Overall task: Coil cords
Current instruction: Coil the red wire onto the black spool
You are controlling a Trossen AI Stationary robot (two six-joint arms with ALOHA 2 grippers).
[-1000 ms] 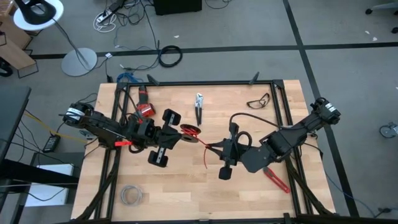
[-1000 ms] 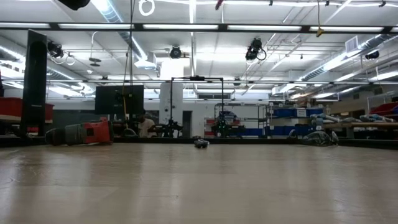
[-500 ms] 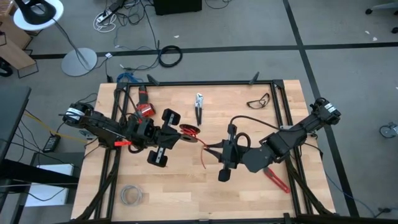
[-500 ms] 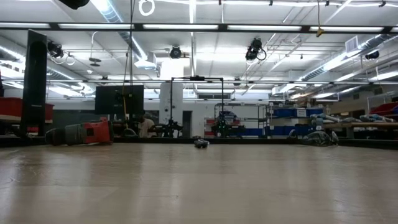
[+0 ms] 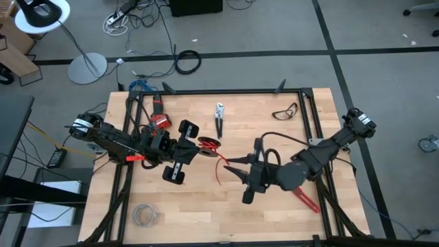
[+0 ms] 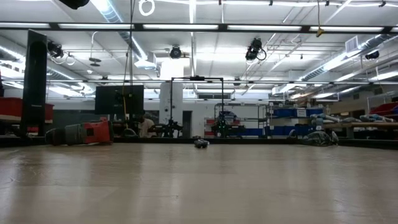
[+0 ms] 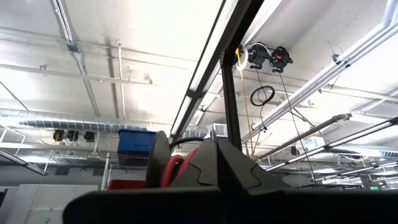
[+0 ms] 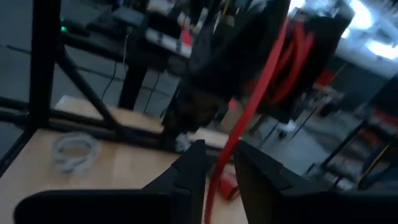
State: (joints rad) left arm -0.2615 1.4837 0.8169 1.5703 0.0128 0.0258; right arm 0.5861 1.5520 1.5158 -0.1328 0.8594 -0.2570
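Note:
The cord is a thin red wire. Part of it is wound into a small coil (image 5: 209, 143) above the table's middle, and my left gripper (image 5: 199, 146) is shut beside that coil. A loose tail (image 5: 219, 170) curves from the coil toward the near edge. My right gripper (image 5: 230, 166) stands open just right of the tail. In the right wrist view the tail (image 8: 249, 106) runs down between its two spread fingers (image 8: 217, 168). Only a dark end of my left gripper appears in the low view, at the top left edge. My left gripper has its two fingers shut beside the coil's loops (image 7: 177, 167), coming from the table's left and slanting upward. The coil stands up beside the fingers, lifted clear of the table. My right gripper has the tail between its open fingers; I cannot tell whether a finger (image 8: 255, 171) touches it.
Pliers (image 5: 219, 118) lie at the far middle and safety glasses (image 5: 285, 110) at the far right. A pale grey wire bundle (image 5: 145, 215) sits near the front left corner. A red-handled tool (image 5: 305, 199) lies under the right arm, and a red and black tool (image 5: 159, 120) at the far left.
My right gripper has opened and let go of the cord's tail, and its wrist has rolled a little. The tail now hangs in a looser curve between the fingers. The coil has stayed where it was.

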